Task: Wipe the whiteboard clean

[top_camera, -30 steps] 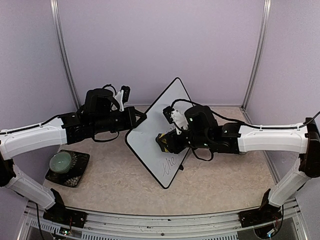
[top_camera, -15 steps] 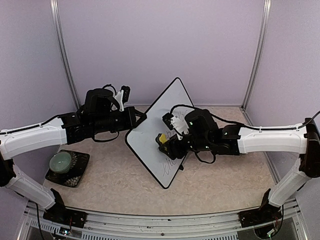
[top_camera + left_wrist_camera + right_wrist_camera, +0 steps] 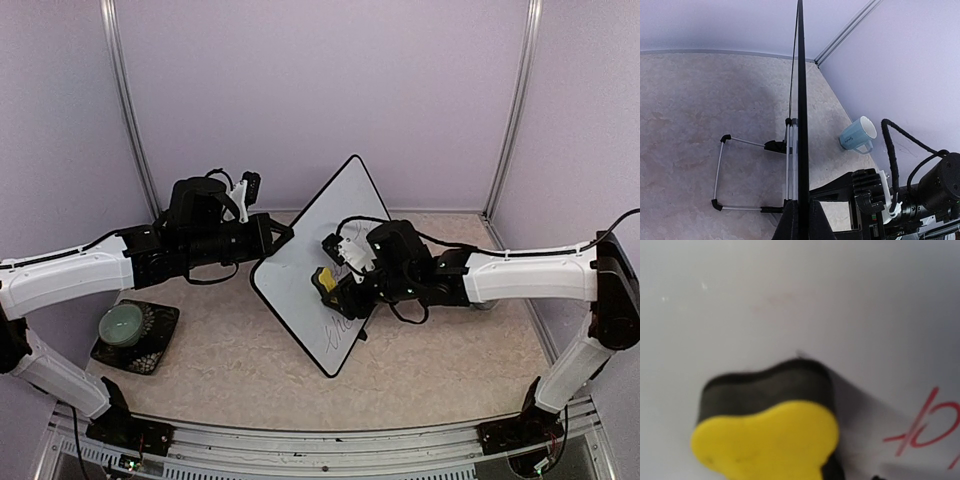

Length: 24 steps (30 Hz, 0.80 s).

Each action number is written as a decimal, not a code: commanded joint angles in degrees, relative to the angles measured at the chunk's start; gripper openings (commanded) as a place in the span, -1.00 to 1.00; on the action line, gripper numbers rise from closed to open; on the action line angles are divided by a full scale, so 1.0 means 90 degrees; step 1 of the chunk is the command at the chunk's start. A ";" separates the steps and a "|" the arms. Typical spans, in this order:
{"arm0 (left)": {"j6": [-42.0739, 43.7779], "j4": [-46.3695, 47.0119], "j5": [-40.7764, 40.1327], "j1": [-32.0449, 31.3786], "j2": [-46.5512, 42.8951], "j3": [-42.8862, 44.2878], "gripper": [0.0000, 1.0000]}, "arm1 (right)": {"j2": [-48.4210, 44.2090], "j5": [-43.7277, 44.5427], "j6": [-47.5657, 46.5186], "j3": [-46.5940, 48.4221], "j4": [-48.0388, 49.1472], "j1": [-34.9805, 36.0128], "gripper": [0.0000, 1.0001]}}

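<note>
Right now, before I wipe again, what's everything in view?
whiteboard: one, white with a black frame, mid-table, propped on edge
writing: several patches, red, on the whiteboard's lower part and higher up
eraser: one, yellow and black, against the whiteboard above the lower writing
mug: one, pale blue, on the table by the wall
dish: one, pale green, on the mat
mat: one, black, table's near left
wire frame: one, pale with black corners, flat on the table at the whiteboard's foot
table: one, beige
left hand: one, black, shut on the whiteboard's edge
right hand: one, black, holding the eraser
</note>
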 commanded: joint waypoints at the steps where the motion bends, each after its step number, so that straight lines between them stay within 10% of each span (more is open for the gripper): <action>1: -0.0069 -0.0177 0.0110 -0.0033 -0.0100 -0.0069 -1.00 | 0.0086 -0.0271 -0.0156 0.0218 0.0184 -0.0108 0.09; 24: -0.0037 -0.0171 0.0202 0.0024 -0.0022 -0.0008 -1.00 | 0.0209 -0.0701 -0.0157 0.0442 0.0237 -0.0229 0.02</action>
